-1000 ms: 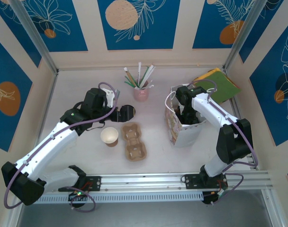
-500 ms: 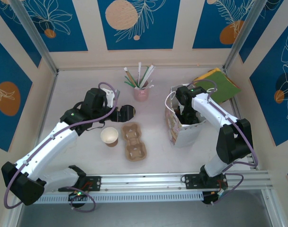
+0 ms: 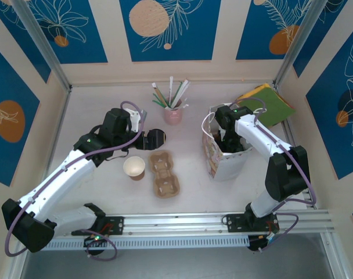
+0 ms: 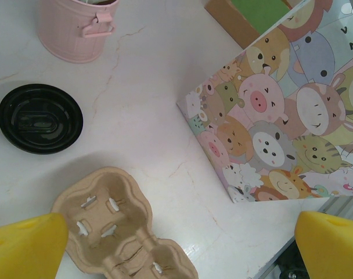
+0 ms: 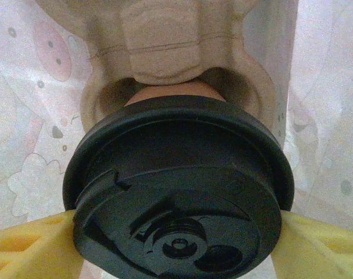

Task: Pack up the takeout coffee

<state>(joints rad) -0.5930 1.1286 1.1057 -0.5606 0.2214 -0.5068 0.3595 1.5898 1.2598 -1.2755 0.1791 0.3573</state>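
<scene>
The takeout coffee [image 5: 176,192], a brown cup under a round black lid, sits in a slot of a pulp tray [image 5: 165,40] inside the cartoon-animal paper bag [image 3: 223,164]. My right gripper [image 5: 176,247] reaches down into the bag [image 3: 227,139], and its yellow fingers [image 5: 31,244] press against both sides of the lid. My left gripper [image 4: 176,256] hangs open over the table near a loose black lid [image 3: 156,137], with nothing between its fingers [image 4: 25,247].
On the table an empty two-slot pulp tray [image 3: 164,173] lies next to a lidless brown cup [image 3: 134,167]. A pink bucket of straws [image 3: 173,113] stands at the back. A green and yellow folder [image 3: 269,104] lies behind the bag.
</scene>
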